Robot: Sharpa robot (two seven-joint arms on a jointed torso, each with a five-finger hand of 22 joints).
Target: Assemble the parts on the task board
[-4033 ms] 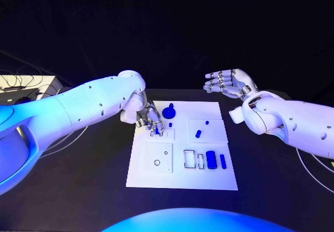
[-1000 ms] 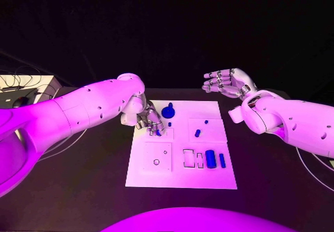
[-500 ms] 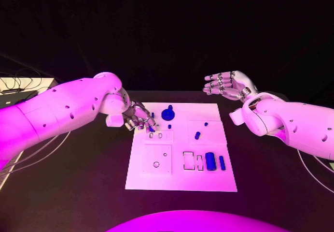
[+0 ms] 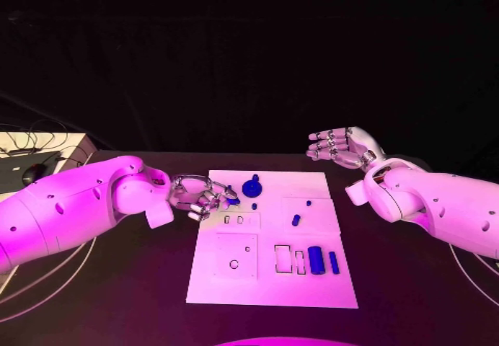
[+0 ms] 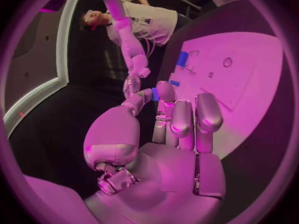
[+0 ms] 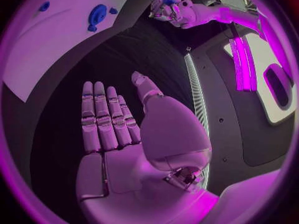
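1. Left hand (image 4: 200, 197): at the board's (image 4: 272, 285) left edge, near its far corner. The fingers are curled in, and a small blue peg (image 5: 155, 94) is pinched between the fingertips in the left wrist view. The grip covers only the peg's end, so judge it as light.
2. Right hand (image 4: 341, 145): off the board, beyond its far right corner, raised. The fingers are loosely apart and hold nothing.
3. Parts on the board: a round knob (image 4: 251, 189) near the far edge; a short pin (image 4: 296, 219) right of centre; a cylinder (image 4: 315, 259) and a bar (image 4: 334, 262) side by side toward the near right. Two small slots (image 4: 239, 220) lie just beside the left hand.
4. Risk, dropped peg: a fingertip pinch may let the peg rotate or slip during transport. A peg falling on the board could roll off it.
5. Risk, misalignment: the fingers hide the peg's lower end from the head view. A tilted peg would jam at the slot rim instead of seating.
6. Risk, collision: the knob stands near the left hand. A wide approach could knock it out of place.
7. Risk, board shift: pressing down on a jammed peg could push the board sideways.
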